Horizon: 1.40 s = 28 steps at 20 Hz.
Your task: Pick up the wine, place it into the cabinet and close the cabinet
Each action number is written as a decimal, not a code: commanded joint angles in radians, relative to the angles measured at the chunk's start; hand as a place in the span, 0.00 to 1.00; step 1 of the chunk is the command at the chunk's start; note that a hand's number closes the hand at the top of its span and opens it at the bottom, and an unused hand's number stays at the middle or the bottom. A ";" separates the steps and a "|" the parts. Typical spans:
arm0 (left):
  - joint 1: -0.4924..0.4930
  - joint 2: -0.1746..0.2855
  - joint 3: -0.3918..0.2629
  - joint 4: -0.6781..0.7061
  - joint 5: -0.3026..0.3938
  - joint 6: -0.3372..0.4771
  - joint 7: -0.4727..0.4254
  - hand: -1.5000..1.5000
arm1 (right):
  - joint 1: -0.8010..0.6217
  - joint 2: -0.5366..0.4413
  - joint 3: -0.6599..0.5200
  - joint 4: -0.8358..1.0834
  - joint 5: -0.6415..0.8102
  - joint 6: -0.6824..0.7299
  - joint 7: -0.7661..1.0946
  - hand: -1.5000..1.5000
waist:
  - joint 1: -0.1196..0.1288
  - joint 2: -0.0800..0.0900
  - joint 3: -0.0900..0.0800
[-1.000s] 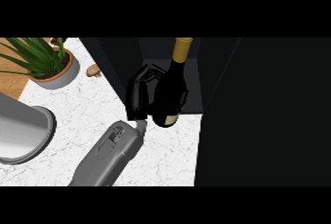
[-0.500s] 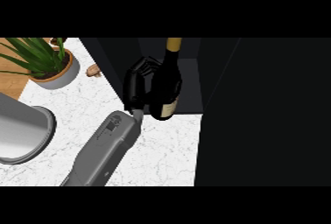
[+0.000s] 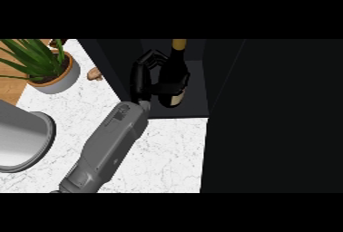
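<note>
The wine bottle [image 3: 177, 68] is dark with a gold-capped neck and a pale base. It stands nearly upright inside the dark cabinet's [image 3: 198, 97] opening at the top centre. My left hand [image 3: 142, 78] is shut on the bottle from its left side, fingers curled round the body. The grey forearm runs down to the lower left. The hand hides part of the bottle. My right hand does not show.
A large dark panel [image 3: 275, 118], apparently the cabinet's open door, fills the right side. A potted plant [image 3: 55, 74] stands at the top left, with a small brown object [image 3: 94, 73] beside it. A grey round vessel [image 3: 20, 140] sits at the left edge on the white marble counter [image 3: 167, 154].
My left hand has carried the bottle farther away from me, deeper into the cabinet opening. The bottle has gone from tilted to nearly upright.
</note>
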 commanded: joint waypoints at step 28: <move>-0.265 0.000 0.303 0.507 0.105 -0.128 -0.266 1.00 | 0.042 0.027 0.049 -0.080 -0.063 0.011 -0.007 0.00 | -0.034 0.017 -0.001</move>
